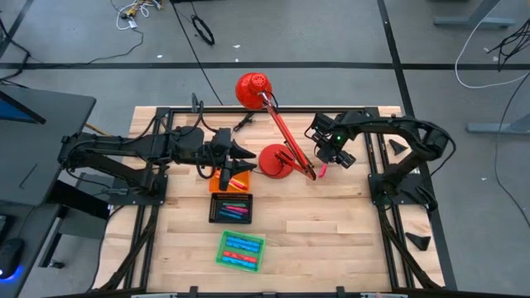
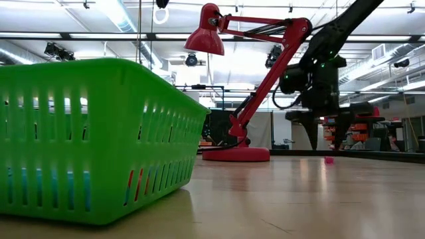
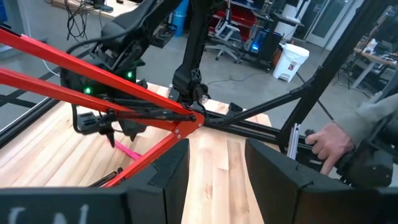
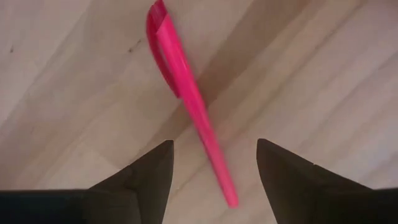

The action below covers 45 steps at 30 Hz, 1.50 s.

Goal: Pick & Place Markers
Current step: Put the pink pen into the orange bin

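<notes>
Left gripper: poised over the orange tray, fingers parted, nothing between them.
Orange tray: just left of the lamp base, partly under the left gripper.
Black tray: next toward the near edge; holds pink, blue and green markers.
Green tray: nearest the front edge; holds blue and red markers.
Red lamp: round base mid-table, arm slanting between the two grippers.
Pink marker: flat on the wooden table, just right of the lamp base, beneath the right gripper.
Right gripper: hovering above the pink marker, fingers spread wide either side of it, not touching.
Person's hand: at the frame beyond the table.
</notes>
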Each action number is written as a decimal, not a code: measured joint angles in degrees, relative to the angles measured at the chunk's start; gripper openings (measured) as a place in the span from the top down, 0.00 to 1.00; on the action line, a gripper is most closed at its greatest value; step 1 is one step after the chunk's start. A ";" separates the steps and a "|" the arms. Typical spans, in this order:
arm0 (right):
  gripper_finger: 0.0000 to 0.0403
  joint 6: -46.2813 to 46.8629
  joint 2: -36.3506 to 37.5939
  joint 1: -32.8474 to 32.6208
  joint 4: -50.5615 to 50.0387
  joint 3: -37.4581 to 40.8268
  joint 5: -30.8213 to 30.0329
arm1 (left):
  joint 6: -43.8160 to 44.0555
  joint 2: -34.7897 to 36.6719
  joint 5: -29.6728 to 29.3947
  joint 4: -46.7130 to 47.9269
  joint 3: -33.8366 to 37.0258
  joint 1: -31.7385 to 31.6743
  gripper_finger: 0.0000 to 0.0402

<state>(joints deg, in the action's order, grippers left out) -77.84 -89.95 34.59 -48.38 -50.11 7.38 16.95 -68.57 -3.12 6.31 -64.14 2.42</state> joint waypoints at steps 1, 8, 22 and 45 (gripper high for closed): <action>0.43 -0.04 -0.85 0.00 -0.13 0.00 0.33 | 0.00 0.02 -0.10 0.00 0.00 0.00 0.59; 0.44 -0.86 -4.52 0.00 2.54 0.00 0.63 | 0.02 0.00 -0.19 0.61 0.00 0.00 0.59; 0.82 -1.92 -6.36 -0.08 4.35 1.46 0.69 | 0.41 -0.01 -0.26 2.60 0.00 0.00 0.59; 0.98 7.62 2.73 -0.22 -6.33 2.04 1.37 | -1.81 -0.03 -0.39 4.46 0.00 -0.11 0.59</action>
<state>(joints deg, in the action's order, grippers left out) -70.22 -87.23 34.37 -54.71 -48.06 8.74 15.14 -68.60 -3.51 10.76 -64.14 2.31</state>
